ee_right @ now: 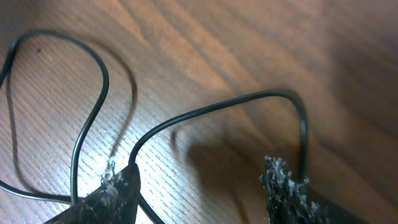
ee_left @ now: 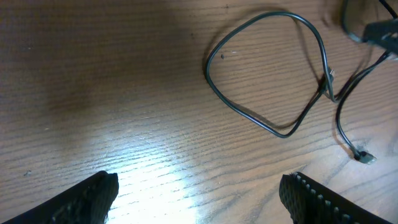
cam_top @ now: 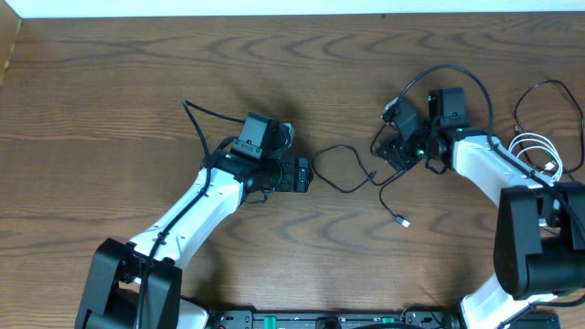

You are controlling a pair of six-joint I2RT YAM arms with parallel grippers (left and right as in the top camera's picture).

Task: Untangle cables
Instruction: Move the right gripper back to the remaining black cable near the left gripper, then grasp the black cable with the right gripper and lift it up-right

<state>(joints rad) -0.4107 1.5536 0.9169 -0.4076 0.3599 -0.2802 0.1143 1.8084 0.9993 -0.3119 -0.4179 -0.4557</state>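
The left gripper (cam_top: 308, 174) sits just left of the middle of the wooden table (cam_top: 110, 91), its 2 fingers (ee_left: 93, 196) spread wide with only bare wood between them; it holds nothing. At its 3 o'clock, a short way off, the black cable (ee_left: 285, 133) lies flat on the table in an open loop, apart from those fingers. From the loop, one strand runs toward 5 o'clock and ends in a small plug (cam_top: 403, 221) lying alone on the wood. The other side of the cable leads toward 2 o'clock to the right gripper (ee_right: 199, 177), which points down at it. That gripper's jaws stand partly apart, too wide to pinch the thin cord. The cable arches across the gap just ahead of the tips and drops behind the finger (ee_right: 283, 186) at 3 o'clock in the wrist view. The white cable (cam_top: 541, 153) lies bundled at the table's 3 o'clock edge, beside the right arm's forearm and well apart from the black one.
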